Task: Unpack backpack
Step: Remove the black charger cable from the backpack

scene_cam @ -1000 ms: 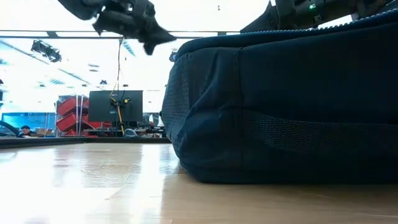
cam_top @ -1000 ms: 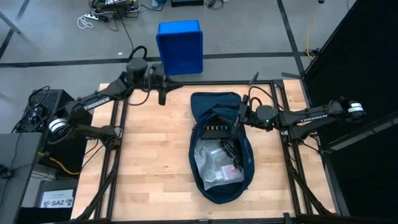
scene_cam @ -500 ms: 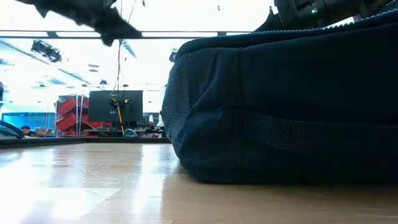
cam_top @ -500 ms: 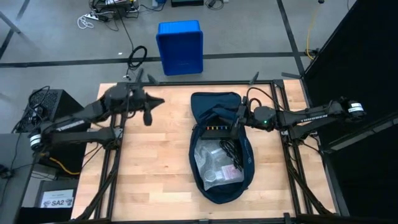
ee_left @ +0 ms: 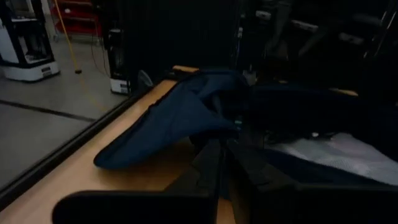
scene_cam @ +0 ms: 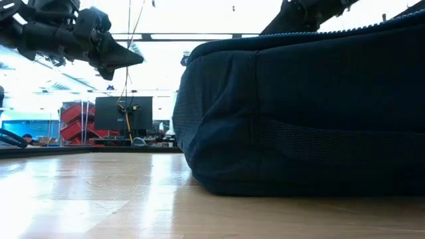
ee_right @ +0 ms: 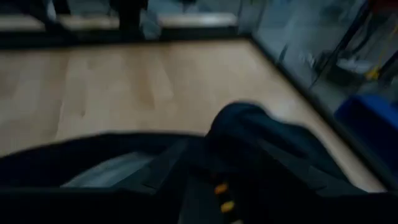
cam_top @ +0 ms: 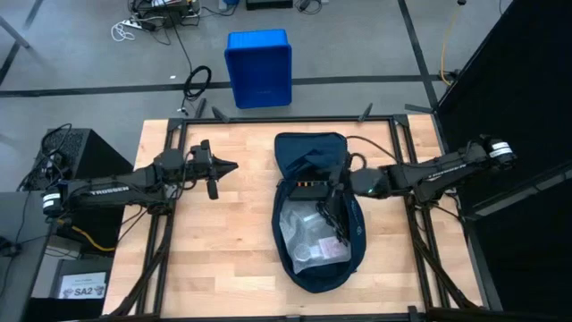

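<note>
High view: the backpack (cam_top: 317, 210) lies unzipped in the middle of the wooden table (cam_top: 223, 259), its flap folded back toward the far edge. Inside it show clear plastic bags (cam_top: 313, 234) and a dark box with a row of coloured dots (cam_top: 310, 188). The right gripper (cam_top: 332, 199) reaches into the bag's open mouth beside that box; its fingers stand partly open, but whether they grasp anything cannot be told. The left gripper (cam_top: 223, 168) hangs above bare wood left of the backpack, well apart from it, fingers pressed together and empty. On the floor beyond the table's far edge stands a blue plastic bin (cam_top: 259, 67). In the low view, the backpack's navy side (scene_cam: 305, 119) fills the right of the picture.
</note>
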`<control>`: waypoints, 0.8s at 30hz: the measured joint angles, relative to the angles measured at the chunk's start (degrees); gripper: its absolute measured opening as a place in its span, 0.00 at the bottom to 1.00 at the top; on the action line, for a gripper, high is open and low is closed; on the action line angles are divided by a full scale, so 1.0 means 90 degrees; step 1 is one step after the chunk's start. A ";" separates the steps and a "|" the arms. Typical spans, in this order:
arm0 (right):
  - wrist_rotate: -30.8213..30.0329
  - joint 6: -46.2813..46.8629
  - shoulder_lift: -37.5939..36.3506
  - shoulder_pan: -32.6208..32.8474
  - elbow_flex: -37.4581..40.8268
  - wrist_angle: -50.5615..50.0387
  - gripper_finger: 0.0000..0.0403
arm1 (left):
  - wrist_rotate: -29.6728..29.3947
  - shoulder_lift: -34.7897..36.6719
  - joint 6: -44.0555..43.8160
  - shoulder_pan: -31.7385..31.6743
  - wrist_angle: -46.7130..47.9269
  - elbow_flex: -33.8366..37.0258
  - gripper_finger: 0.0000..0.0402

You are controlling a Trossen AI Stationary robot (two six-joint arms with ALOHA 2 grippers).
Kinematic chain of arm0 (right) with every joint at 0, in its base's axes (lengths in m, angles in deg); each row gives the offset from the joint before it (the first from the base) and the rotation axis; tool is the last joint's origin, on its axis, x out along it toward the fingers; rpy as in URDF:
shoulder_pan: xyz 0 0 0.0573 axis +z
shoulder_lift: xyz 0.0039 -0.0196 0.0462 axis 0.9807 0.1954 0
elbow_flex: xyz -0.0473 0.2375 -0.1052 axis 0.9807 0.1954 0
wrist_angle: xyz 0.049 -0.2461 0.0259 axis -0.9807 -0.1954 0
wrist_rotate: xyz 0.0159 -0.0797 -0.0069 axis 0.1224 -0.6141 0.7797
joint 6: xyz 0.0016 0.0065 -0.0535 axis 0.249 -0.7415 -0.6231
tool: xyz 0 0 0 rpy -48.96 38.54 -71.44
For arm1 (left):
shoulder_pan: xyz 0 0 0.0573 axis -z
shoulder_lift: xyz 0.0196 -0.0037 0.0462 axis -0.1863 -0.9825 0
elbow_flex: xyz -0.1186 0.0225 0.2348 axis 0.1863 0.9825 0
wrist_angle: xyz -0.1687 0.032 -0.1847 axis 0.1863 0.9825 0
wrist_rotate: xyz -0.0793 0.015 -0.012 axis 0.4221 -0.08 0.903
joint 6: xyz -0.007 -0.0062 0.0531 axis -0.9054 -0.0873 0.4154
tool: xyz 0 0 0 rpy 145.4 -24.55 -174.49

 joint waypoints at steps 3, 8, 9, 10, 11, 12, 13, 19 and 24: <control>0.0013 0.0561 0.0498 0.0050 -0.0552 -0.1019 0.38 | 0.0000 -0.0100 0.0109 0.0000 -0.0031 0.0000 0.00; 0.0793 0.1426 0.1418 -0.0062 -0.1309 -0.2930 0.35 | 0.0001 -0.0339 0.0124 -0.0002 -0.0202 -0.0008 0.00; 0.1023 0.1575 0.1565 -0.0082 -0.1437 -0.3092 0.34 | 0.0003 -0.0389 0.0126 0.0000 -0.0235 -0.0015 0.00; 0.1204 0.1743 0.1706 -0.0091 -0.1551 -0.3230 0.33 | 0.0026 -0.0427 0.0156 0.0000 -0.0200 -0.0014 0.00; 0.1306 0.1951 0.1839 -0.0103 -0.1677 -0.3323 0.32 | 0.0080 -0.0471 0.0246 -0.0002 -0.0171 -0.0007 0.00; 0.1347 0.2158 0.1938 -0.0116 -0.1812 -0.3320 0.31 | 0.0101 -0.0536 0.0284 0.0000 -0.0226 -0.0007 0.00; 0.1388 0.2331 0.2036 -0.0125 -0.1967 -0.3322 0.30 | 0.0112 -0.0603 0.0304 0.0000 -0.0323 -0.0007 0.00; 0.1602 0.2062 0.2223 -0.0125 -0.2607 -0.3484 0.26 | 0.0119 -0.0992 0.0442 0.0000 -0.0626 -0.0012 0.00; 0.2070 0.1995 0.2223 -0.0241 -0.2604 -0.3866 0.27 | 0.0151 -0.1303 0.0952 0.0000 -0.0581 -0.0012 0.00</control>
